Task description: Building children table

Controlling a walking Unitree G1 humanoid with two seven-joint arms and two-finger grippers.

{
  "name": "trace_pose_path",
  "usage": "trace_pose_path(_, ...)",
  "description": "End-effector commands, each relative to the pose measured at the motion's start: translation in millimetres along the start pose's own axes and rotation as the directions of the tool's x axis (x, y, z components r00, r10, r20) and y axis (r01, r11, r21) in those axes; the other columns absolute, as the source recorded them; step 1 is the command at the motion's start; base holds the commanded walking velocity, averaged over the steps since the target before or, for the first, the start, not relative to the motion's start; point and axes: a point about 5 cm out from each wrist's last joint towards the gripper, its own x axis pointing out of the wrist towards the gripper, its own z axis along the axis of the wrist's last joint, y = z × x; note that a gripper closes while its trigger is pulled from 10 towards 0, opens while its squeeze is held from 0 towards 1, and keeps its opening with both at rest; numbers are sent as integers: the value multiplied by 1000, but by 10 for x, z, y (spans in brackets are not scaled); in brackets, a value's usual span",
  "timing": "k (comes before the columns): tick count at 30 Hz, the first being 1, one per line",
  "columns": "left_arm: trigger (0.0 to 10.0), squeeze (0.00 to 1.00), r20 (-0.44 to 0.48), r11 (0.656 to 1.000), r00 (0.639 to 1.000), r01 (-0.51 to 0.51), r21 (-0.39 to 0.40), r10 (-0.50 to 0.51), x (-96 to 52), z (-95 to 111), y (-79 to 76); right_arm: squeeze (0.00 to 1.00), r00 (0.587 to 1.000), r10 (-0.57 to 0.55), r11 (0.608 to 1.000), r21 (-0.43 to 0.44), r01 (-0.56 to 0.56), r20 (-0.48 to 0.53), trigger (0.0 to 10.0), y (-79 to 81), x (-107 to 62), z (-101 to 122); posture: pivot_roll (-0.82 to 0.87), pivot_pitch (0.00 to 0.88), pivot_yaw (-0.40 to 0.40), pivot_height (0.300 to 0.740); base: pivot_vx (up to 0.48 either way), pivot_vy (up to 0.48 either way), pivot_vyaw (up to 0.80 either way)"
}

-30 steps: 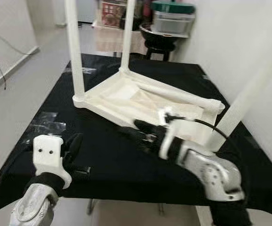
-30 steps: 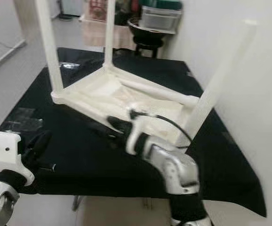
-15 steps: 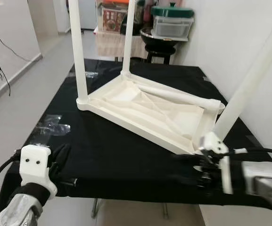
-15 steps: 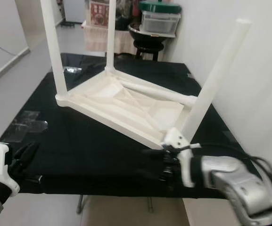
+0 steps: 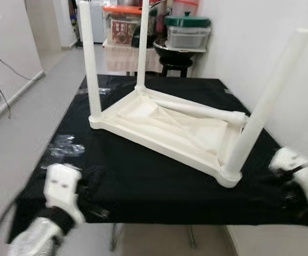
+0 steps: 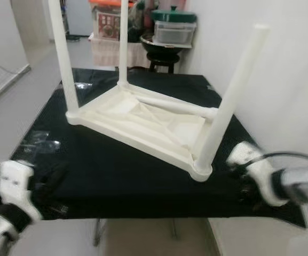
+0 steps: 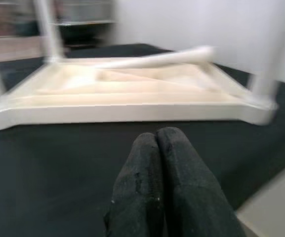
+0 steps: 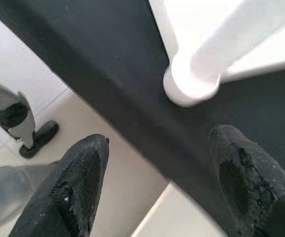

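A white children's table (image 5: 164, 128) lies upside down on a black-covered table (image 5: 143, 184). Two legs (image 5: 89, 64) stand upright at its far left corners, and a third leg (image 5: 266, 106) stands at the near right corner, leaning slightly. A fourth leg (image 5: 202, 110) lies loose across the underside. My right gripper (image 8: 157, 143) is open just right of the near right leg's base (image 8: 191, 84), over the table's edge, touching nothing. Near the front left edge, my left gripper (image 7: 157, 136) is shut and empty, pointing at the white tabletop.
Strips of clear tape lie on the black cover at the left. Behind the table a stool (image 5: 175, 56) carries a dark pot and lidded containers (image 5: 188, 34). A white wall runs close along the right side. Cables hang at the far left wall.
My right gripper has drawn away to the right from the base of the near right leg, which now stands on its own. The left arm has hardly moved. The camera has shifted.
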Motion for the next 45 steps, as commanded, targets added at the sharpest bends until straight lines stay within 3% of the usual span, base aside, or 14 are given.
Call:
trace_pose_path(1, 10000, 0, -14, 998, 998, 69, 0, -69, 3, -23, -94, 0, 988, -151, 988, 44, 149, 36, 10000, -167, 120, 93, 11, 33, -47, 740, 0, 0, 0)
trace_pose_path(5, 10000, 0, -28, 998, 998, 59, 0, -59, 1, -39, -97, 0, 976, -198, 977, 95, 189, 90, 10000, -182, 297, 213, 18, 39, -49, 740, 0, 0, 0)
trace_pose_path(10, 10000, 0, -20, 999, 999, 39, 4, -39, -3, -28, -80, 0, 980, -168, 983, 91, 159, 108, 10000, -129, 348, 254, 20, 46, -52, 740, 0, 0, 0)
trace_pose_path(26, 10000, 0, -7, 999, 999, 52, 8, -52, 15, -5, -84, 0, 969, -239, 955, 194, 223, 66, 10000, -289, 480, 224, 24, 55, -56, 740, 0, 0, 0)
trace_pose_path(28, 10000, 0, -5, 998, 998, 56, 7, -56, 15, -1, -88, 0, 958, -273, 946, 204, 251, 87, 10000, -343, 501, 245, 25, 56, -57, 740, 0, 0, 0)
trace_pose_path(31, 10000, 0, -2, 998, 998, 61, 6, -61, 19, 5, -96, 0, 914, -229, 969, 168, 181, 336, 10000, -276, 582, 606, 28, 61, -53, 740, 0, 0, 0)
trace_pose_path(33, 10000, 0, -2, 998, 998, 61, 6, -61, 19, 5, -96, 0, 914, -229, 969, 168, 181, 336, 10000, -276, 582, 606, 28, 61, -53, 740, 0, 0, 0)
trace_pose_path(36, 10000, 0, -3, 997, 997, 75, 8, -75, 32, -2, -98, 0, 865, -99, 995, 37, 92, 492, 10000, -18, 748, 1036, 31, 64, -49, 740, 0, 0, 0)
trace_pose_path(39, 10000, 0, -5, 997, 997, 82, 10, -82, 37, -4, -101, 0, 843, -14, 999, -24, 32, 537, 10000, 141, 829, 1231, 31, 64, -49, 740, 0, 0, 0)
trace_pose_path(40, 10000, 0, -4, 997, 997, 81, 10, -81, 34, -3, -105, 0, 817, 141, 986, -154, -65, 560, 10000, 424, 897, 1431, 41, 68, -53, 740, 0, 0, 0)
trace_pose_path(41, 10000, 0, -4, 997, 997, 81, 10, -81, 34, -3, -105, 0, 817, 141, 986, -154, -65, 560, 10000, 424, 897, 1431, 41, 68, -53, 740, 0, 0, 0)
trace_pose_path(43, 10000, 0, -2, 997, 997, 78, 9, -78, 29, 1, -110, 0, 785, 272, 954, -264, -144, 557, 10000, 739, 959, 1602, 43, 72, -58, 740, 0, 0, 0)
trace_pose_path(44, 10000, 0, -2, 997, 997, 78, 9, -78, 29, 1, -110, 0, 785, 272, 954, -264, -144, 557, 10000, 739, 959, 1602, 43, 72, -58, 740, 0, 0, 0)
trace_pose_path(45, 10000, 0, -1, 997, 997, 77, 8, -77, 27, 4, -115, 0, 762, 338, 930, -319, -182, 552, 10000, 937, 1006, 1698, 44, 78, -65, 740, 0, 0, 0)
